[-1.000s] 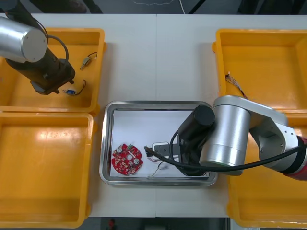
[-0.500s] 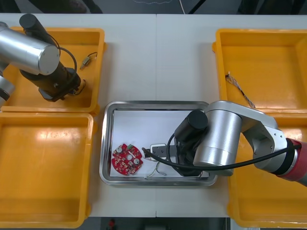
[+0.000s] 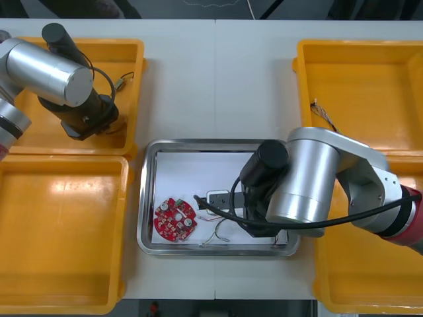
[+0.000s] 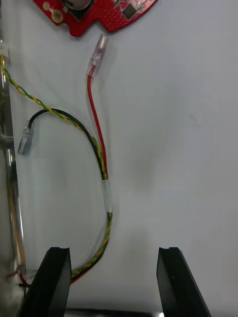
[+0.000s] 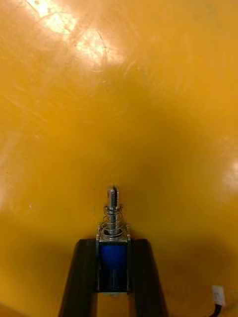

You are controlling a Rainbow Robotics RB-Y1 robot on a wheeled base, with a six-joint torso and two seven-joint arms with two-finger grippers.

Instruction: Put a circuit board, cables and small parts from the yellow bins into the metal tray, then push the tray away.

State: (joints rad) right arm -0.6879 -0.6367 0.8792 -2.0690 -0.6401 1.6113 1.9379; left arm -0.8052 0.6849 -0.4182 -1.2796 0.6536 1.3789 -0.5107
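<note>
In the left wrist view my left gripper is shut on a small metal part with a blue body and a sprung pin, down on the floor of the far left yellow bin. My right gripper is open low over the metal tray. A red and yellow cable lies loose on the tray's white floor, running between the fingers close to one finger. The round red circuit board lies in the tray beyond the cable.
A second small metal part lies in the far left bin. A thin cable lies in the far right bin. The near left bin holds nothing. My right arm covers the tray's right half.
My left arm has moved right onto the blue part and its gripper has shut on it. My right gripper has opened and let the cable go in the tray.
</note>
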